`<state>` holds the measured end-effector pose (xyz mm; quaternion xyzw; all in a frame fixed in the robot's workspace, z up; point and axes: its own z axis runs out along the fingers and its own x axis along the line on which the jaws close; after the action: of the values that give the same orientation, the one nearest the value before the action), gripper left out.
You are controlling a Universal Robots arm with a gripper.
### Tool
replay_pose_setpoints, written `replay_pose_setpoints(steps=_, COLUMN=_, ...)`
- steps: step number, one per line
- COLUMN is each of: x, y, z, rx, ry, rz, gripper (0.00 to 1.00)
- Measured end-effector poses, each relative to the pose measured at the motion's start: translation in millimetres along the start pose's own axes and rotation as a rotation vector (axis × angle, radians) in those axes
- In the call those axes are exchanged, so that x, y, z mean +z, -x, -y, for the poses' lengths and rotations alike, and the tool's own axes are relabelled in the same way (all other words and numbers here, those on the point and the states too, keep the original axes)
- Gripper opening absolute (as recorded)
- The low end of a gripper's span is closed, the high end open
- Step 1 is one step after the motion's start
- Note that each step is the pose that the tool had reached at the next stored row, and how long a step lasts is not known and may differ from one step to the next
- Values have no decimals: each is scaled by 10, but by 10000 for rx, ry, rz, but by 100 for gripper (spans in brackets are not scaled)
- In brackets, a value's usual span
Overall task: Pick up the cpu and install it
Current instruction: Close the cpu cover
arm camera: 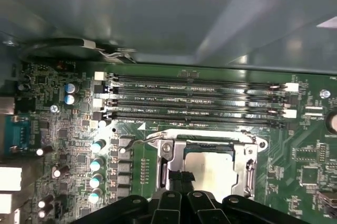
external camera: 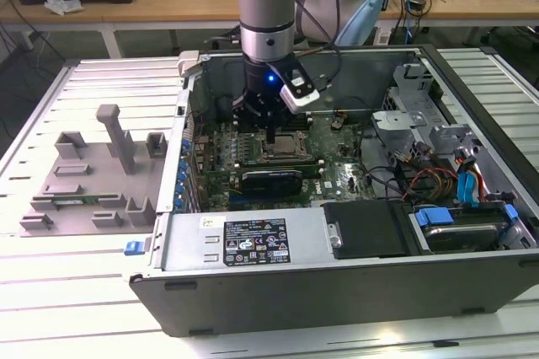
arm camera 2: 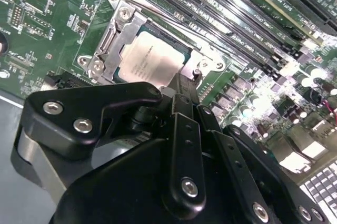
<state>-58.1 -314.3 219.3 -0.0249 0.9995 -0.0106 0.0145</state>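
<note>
**Chip in the socket, my tips at its edge**

My jaws are drawn together with nothing between them. My gripper (arm camera 2: 181, 84) hangs low over the motherboard (arm camera: 300, 155) inside the open computer case (external camera: 337, 292). The cpu (arm camera 2: 155, 58) lies flat within the socket frame (arm camera 2: 113, 40), pale top plate up, with my tips just beside one edge. To do this well, I judge any touch should be light and straight down, never a sideways shove (the contacts beneath probably bend easily). The plate is matte silvery metal, square, with a thin darker rim. The frame is brighter steel with screw heads at its corners. Long dark memory slots (arm camera: 195, 100) run alongside.
</note>
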Motion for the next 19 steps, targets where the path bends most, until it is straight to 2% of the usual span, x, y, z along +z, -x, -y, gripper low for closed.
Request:
replay_pose_setpoints(steps=2, x=-44, y=1, z=1, rx=0, ry=-1, rz=0, gripper=11)
replay_pose_setpoints(steps=5, x=-48, y=2, z=1, rx=-1, ry=0, rz=-1, gripper=11)
replay_pose_setpoints(steps=8, x=-43, y=162, z=9, rx=-1, ry=-1, rz=0, gripper=11)
replay_pose_setpoints(steps=10, x=-42, y=207, z=11, rx=-1, ry=-1, rz=0, gripper=11)
replay_pose_setpoints(steps=12, x=-49, y=211, z=12, rx=-1, ry=-1, rz=0, gripper=11)
replay_pose_setpoints(steps=17, x=-239, y=217, z=15, rx=-1, ry=0, rz=1, gripper=11)
replay_pose_setpoints(steps=19, x=-239, y=217, z=15, rx=0, ry=2, rz=3, gripper=11)
